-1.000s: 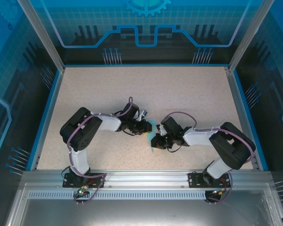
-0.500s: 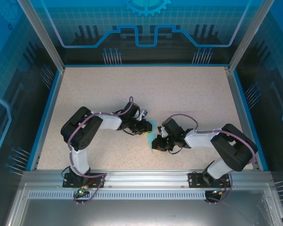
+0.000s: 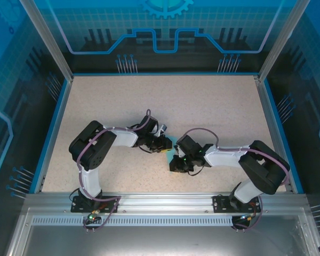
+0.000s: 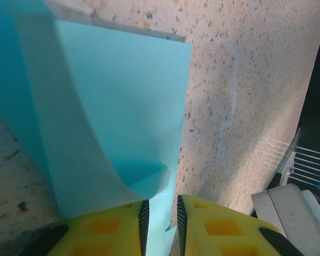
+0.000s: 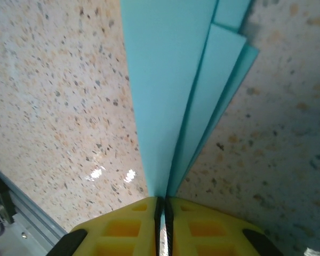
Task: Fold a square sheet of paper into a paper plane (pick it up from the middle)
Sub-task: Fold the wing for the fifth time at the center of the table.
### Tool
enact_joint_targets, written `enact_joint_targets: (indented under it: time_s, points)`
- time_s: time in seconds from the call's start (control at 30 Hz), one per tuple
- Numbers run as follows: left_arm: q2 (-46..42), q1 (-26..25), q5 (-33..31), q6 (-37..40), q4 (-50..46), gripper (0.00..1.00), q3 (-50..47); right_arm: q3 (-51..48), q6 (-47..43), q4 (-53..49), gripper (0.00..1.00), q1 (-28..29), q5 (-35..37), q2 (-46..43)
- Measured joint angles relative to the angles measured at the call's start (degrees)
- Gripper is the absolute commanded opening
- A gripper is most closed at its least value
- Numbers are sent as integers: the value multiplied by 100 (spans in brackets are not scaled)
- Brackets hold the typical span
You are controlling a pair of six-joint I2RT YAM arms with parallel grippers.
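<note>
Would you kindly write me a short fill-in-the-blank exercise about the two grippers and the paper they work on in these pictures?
1. The paper at the left gripper is light ____ in colour.
2. The right gripper is shut on an edge where the paper is ____ into several layers.
3. The fingers of each gripper, seen against the speckled table, are ____ in colour.

Missing words: blue; folded; yellow.
</note>
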Motion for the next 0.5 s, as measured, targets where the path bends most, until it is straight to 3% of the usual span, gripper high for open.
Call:
enact_joint_targets:
  time_s: [0.23, 0.37, 0.5]
  points:
    - [0, 0, 0, 7, -2, 24, 0, -26, 4, -675, 17, -22, 166, -772]
    - [0, 0, 2, 17, -2, 24, 0, -94, 166, -26, 14, -131, 44, -1069]
    - [7, 4, 15, 17, -2, 24, 0, -114, 466, 822, 12, -225, -155, -693]
